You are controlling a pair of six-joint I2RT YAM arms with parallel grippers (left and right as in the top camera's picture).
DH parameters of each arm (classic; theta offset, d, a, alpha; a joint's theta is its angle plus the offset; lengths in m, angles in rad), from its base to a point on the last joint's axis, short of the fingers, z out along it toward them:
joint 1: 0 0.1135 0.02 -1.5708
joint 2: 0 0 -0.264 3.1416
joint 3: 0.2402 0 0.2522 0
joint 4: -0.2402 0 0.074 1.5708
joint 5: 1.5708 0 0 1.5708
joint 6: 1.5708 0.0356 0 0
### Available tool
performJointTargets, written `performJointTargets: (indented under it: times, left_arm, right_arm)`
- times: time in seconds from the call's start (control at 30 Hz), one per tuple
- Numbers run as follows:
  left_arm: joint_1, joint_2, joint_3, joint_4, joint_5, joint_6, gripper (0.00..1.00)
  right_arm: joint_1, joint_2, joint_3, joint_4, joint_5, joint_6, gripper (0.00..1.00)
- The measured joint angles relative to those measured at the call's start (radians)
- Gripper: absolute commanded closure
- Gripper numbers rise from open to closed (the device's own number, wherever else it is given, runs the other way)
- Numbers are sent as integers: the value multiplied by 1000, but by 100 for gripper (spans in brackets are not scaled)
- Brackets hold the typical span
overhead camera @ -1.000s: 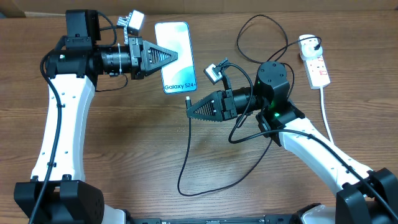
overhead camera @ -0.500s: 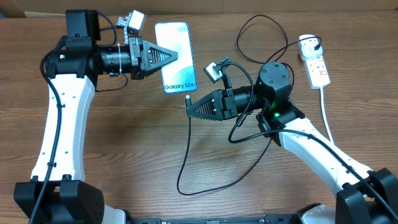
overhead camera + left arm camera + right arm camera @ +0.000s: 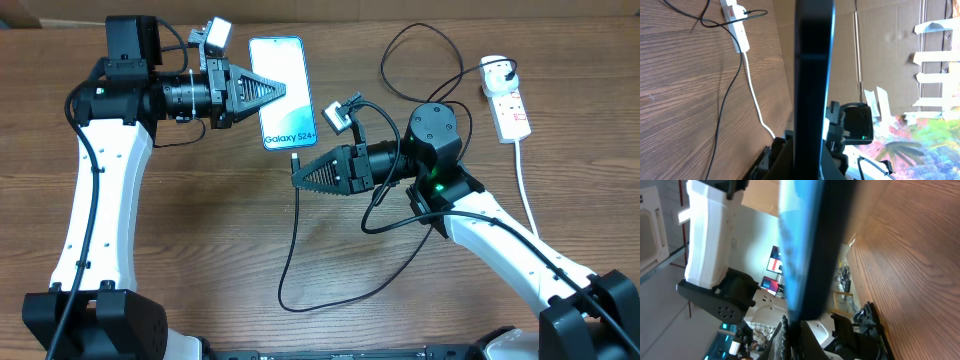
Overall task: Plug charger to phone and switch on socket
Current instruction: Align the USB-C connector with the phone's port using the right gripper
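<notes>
The phone (image 3: 283,92), its blue screen reading "Galaxy S24", is held off the table in my left gripper (image 3: 278,90), which is shut on its left edge. In the left wrist view the phone (image 3: 814,75) shows edge-on between the jaws. My right gripper (image 3: 297,176) is shut on the charger's connector tip (image 3: 296,160), just below the phone's bottom edge. The black cable (image 3: 290,250) hangs down and loops across the table. Its plug (image 3: 497,70) sits in the white socket strip (image 3: 510,108) at the far right. The phone (image 3: 807,240) runs down the middle of the right wrist view, blurred.
The socket's thick white cord (image 3: 524,185) runs down the right side of the wooden table (image 3: 200,230). The socket also shows in the left wrist view (image 3: 735,20). Cardboard lines the table's far edge.
My right gripper has moved a little left with the connector, closer under the phone's bottom edge. The cable loop on the table shifted left. The left arm and phone stayed put.
</notes>
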Motion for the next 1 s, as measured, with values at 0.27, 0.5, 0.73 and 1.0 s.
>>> performJointTargets:
  times: [0.27,0.5,0.73,1.0]
  left_arm:
    - [0,0,0,0,0,-2,96]
    - [0,0,0,0,0,-7,96]
    - [0,0,0,0,0,-33,96]
    - [0,0,0,0,0,-33,96]
  right_arm:
    - [0,0,0,47,-8,29,96]
    - [0,0,0,39,-7,33,96]
    - [0,0,0,38,1,34,96]
    - [0,0,0,39,8,41,96]
